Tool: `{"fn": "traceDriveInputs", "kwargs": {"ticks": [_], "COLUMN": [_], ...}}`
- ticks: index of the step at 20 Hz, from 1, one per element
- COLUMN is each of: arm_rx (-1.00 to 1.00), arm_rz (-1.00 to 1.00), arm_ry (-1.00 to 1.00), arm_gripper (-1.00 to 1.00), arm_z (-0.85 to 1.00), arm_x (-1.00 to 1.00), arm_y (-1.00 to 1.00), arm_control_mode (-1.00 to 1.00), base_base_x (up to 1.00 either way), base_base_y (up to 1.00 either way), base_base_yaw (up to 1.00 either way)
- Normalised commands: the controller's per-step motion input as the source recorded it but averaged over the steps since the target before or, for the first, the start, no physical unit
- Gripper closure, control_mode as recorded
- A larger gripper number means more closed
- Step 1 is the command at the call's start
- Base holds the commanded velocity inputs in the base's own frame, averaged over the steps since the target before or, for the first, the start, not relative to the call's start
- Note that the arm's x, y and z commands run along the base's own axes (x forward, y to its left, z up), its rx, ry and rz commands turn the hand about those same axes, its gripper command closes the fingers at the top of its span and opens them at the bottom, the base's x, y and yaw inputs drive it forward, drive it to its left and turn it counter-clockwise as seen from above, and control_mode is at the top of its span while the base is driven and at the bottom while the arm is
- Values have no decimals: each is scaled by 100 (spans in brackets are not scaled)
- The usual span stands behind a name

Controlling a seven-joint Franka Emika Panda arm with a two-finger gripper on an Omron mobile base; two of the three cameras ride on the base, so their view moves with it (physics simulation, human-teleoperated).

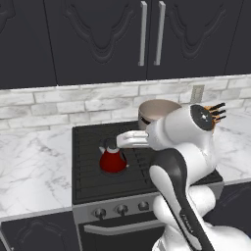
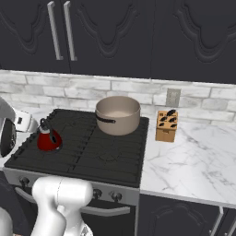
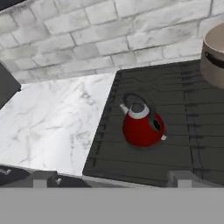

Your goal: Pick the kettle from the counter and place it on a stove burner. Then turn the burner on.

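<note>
Kettle (image 3: 141,126) sits on stove burner (image 3: 131,151).

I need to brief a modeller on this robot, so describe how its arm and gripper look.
The arm is glossy white, built of rounded, bulbous links, with dark grey to black bands at the joints and a round dark cap on one joint. The gripper is a white hand ending in two small, blocky light grey jaws. No cables or markings are legible.

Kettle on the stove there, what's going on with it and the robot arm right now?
The red kettle sits on a front left stove burner, no longer on the counter. The gripper hovers above it, open and holding nothing. A beige pot sits on a back burner. The knobs look untouched; no flame is visible.
</note>
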Motion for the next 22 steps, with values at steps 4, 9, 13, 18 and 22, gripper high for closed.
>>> {"fn": "traceDriveInputs", "kwargs": {"ticks": [4,9,13,18,22], "arm_rx": [-20,-13,-12,-8,13], "arm_rz": [11,10,9,8,5], "arm_ry": [14,13,12,8,-15], "arm_gripper": [-100,-100,-100,-100,-100], "arm_z": [-96,-100,-100,-100,-100], "arm_x": [-81,-98,-100,-84,-64], "arm_y": [82,61,44,12,-40], "arm_control_mode": [-100,-100,-100,-100,-100], "base_base_x": [0,0,0,0,0], "base_base_y": [0,0,0,0,0], "base_base_yaw": [0,0,0,0,0]}}
